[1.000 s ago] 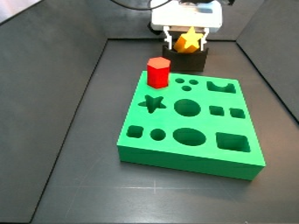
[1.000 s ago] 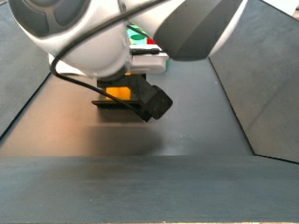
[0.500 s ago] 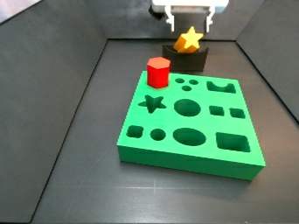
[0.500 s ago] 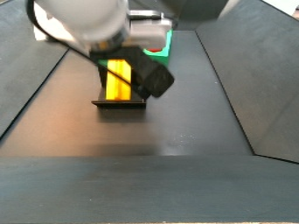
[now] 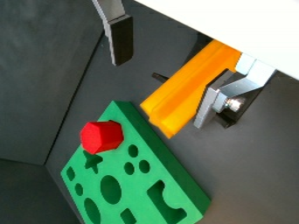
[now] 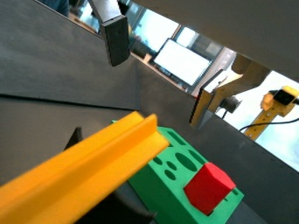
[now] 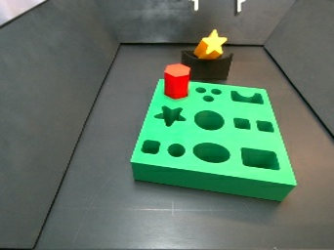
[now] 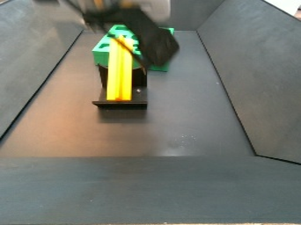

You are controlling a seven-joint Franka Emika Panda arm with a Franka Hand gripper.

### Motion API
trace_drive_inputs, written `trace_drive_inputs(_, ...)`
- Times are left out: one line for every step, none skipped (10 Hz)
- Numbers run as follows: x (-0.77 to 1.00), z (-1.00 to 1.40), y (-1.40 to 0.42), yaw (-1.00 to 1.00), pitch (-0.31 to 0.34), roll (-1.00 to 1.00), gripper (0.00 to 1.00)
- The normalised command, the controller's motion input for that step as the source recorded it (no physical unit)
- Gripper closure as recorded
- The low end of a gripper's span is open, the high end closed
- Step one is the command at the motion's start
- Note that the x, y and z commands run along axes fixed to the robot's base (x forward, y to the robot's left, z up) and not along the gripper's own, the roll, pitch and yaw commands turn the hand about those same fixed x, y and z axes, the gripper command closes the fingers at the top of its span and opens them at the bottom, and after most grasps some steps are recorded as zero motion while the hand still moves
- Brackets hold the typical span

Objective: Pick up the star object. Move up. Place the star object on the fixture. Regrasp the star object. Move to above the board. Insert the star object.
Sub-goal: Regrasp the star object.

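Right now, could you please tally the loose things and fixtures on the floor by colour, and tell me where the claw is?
Yellow-orange: 1, the star-section plastic prism lying on the fixture.
Red: 1, the hexagonal peg standing in the board.
Green: 1, the thick slab board with cut-out holes.
Dark grey-black: 1, the notched fixture block.
Total: 4.
The claw hangs above the fixture, open and empty.

Flat silver fingers, dark pads

Dark enclosure, matte floor.
Floor dark grey, faint sheen in a side view; slanted dark walls rise on both sides; bright screen beyond in a wrist view.
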Motion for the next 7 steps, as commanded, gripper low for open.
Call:
trace_drive_inputs(-0.02,0.9,-1.0,0.02,0.054,1.0,0.0)
trace_drive_inputs(-0.05,0.88,-1.0,0.02,0.049,1.0,0.0)
trace_drive_inputs(-0.07,0.65,-0.85,0.02,0.041,1.0,0.0)
trace_drive_inputs(-0.07,0.5,-0.73,0.02,0.04,1.0,0.0)
trace_drive_inputs(-0.04,0.18,-0.47,0.02,0.038,1.0,0.0)
trace_drive_inputs(-0.02,0.04,-0.21,0.02,0.035,1.0,0.0)
trace_drive_inputs(-0.02,0.05,-0.05,0.02,0.035,1.0,0.0)
